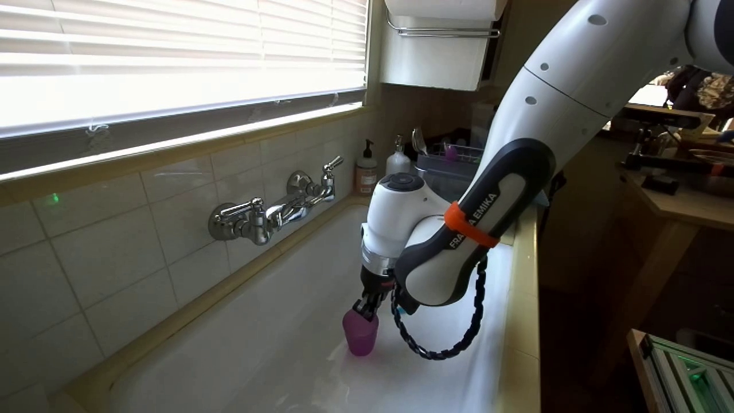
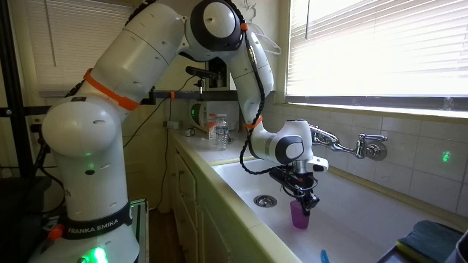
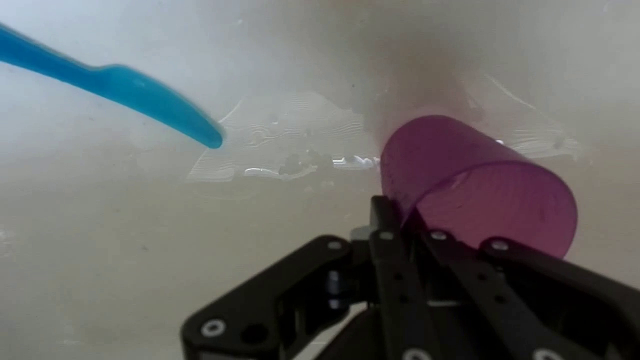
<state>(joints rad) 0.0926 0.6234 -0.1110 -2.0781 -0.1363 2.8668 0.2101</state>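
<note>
Robotiq gripper (image 3: 400, 215) pinches purple cup (image 3: 440, 147) by its rim, one jaw inside, one outside, with a blue plastic knife (image 3: 137, 92) lying apart in the white sink (image 3: 175, 260).

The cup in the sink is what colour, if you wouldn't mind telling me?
The cup is pinkish purple, which shows best in the wrist view.

We've got a glossy white rectangular sink basin (image 1: 275, 344); on its floor, a blue plastic table knife (image 3: 140, 95) and a clear wet patch (image 3: 300, 120). A tapered translucent purple plastic cup (image 3: 435, 150) seems to touch bottom too.
</note>
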